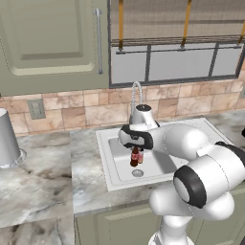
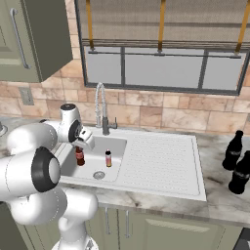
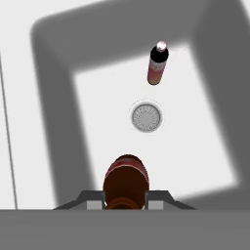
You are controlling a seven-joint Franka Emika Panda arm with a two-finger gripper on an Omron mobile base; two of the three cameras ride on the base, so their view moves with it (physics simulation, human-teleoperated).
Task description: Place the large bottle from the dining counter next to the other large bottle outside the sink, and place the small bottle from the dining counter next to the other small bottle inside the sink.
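Observation:
My gripper is shut on the small brown bottle, gripping it near its top and holding it upright low inside the sink. The held bottle hangs at the basin's left side, left of the round drain. The other small bottle stands in the basin beyond the drain, a short gap away. In the left base view the gripper and brown bottle sit over the basin. Two tall black bottles stand together on the worktop right of the drainboard. The dining counter is out of view.
A curved metal faucet rises behind the basin, close to my wrist. A grey cylindrical canister stands on the marbled worktop far left. Tiled wall and window close off the back; an upper cabinet hangs at the left.

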